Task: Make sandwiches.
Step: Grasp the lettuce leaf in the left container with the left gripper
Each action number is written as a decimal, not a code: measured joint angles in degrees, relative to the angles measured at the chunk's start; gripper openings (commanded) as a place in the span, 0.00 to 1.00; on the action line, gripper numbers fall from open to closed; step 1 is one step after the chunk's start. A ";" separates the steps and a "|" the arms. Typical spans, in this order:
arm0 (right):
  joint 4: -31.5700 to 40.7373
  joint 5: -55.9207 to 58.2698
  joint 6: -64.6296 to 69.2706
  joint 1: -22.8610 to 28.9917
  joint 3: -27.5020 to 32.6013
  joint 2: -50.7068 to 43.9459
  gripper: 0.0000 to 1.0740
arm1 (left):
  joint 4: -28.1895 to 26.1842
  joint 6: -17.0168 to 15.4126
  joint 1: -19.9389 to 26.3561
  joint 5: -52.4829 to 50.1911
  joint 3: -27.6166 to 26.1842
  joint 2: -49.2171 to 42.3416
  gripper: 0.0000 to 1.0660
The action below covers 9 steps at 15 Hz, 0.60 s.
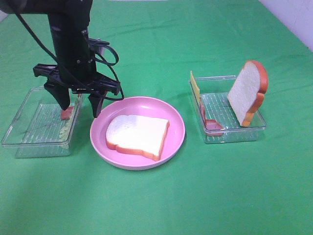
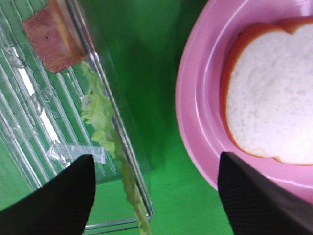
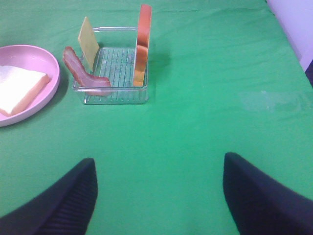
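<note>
A bread slice (image 1: 138, 135) lies flat on the round pink plate (image 1: 176, 122). My left gripper (image 1: 78, 105) is open and empty, low over the right wall of the left clear tray (image 1: 29, 132), one finger inside and one outside. In the left wrist view (image 2: 156, 196) pale green lettuce (image 2: 100, 117) lies along that wall and a red-brown meat piece (image 2: 49, 41) rests in the tray. The right clear tray (image 1: 234, 134) holds an upright bread slice (image 1: 248, 90), a pale yellow cheese slice (image 1: 195, 88) and a bacon strip (image 1: 211, 124). My right gripper (image 3: 159, 196) is open, empty and far from that tray (image 3: 115, 73).
Green cloth covers the table (image 1: 195, 39). In the right wrist view the bacon (image 3: 80, 71) hangs over the tray's wall, with the cheese (image 3: 88, 41) and the upright bread (image 3: 142, 44) beyond and the plate (image 3: 51, 73) to the left. A pale wall edge (image 1: 293, 19) shows at the far right.
</note>
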 measured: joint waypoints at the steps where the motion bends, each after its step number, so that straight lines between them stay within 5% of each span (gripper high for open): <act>1: 0.00 0.00 0.00 0.00 0.00 0.00 0.64 | 0.00 -0.06 0.00 0.00 0.00 0.46 0.61; 4: 0.00 0.00 0.00 0.00 0.00 0.00 0.64 | 0.29 -0.06 0.00 0.11 0.00 2.12 0.50; 9: 0.00 0.00 0.00 0.00 0.00 0.00 0.64 | 0.74 -0.06 0.00 0.11 0.06 2.46 0.16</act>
